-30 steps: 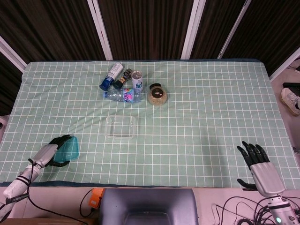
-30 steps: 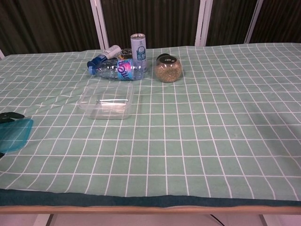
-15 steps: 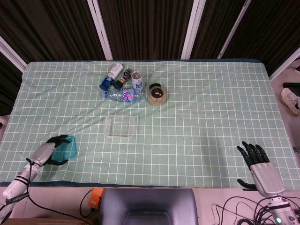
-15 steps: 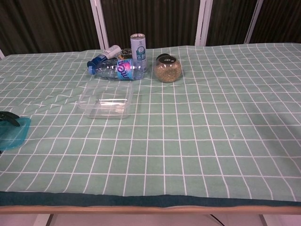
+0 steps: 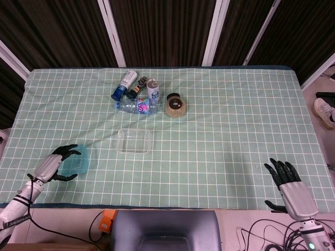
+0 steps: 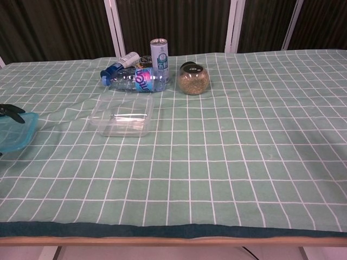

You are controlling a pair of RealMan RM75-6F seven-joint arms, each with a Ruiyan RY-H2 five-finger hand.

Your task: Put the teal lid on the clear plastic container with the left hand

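The teal lid (image 5: 76, 161) is near the table's front left corner, held in my left hand (image 5: 53, 162), whose dark fingers (image 5: 68, 149) wrap its far edge while the thumb sits at its near edge. In the chest view the teal lid (image 6: 15, 133) shows at the far left with one fingertip (image 6: 12, 111) over it. The clear plastic container (image 5: 134, 140) sits open and empty at mid-table, to the right of and beyond the lid, also seen in the chest view as the clear container (image 6: 121, 116). My right hand (image 5: 287, 183) is open over the front right corner.
Behind the container are a lying water bottle (image 5: 137, 106), an upright can (image 5: 152, 89), two more bottles (image 5: 123, 85) and a round jar of grains (image 5: 176, 106). The green checked cloth (image 5: 225, 130) covers the table.
My left hand has closed around the lid and moved it slightly away from the front edge; in the chest view the lid sits higher than before. The right hand has not moved.
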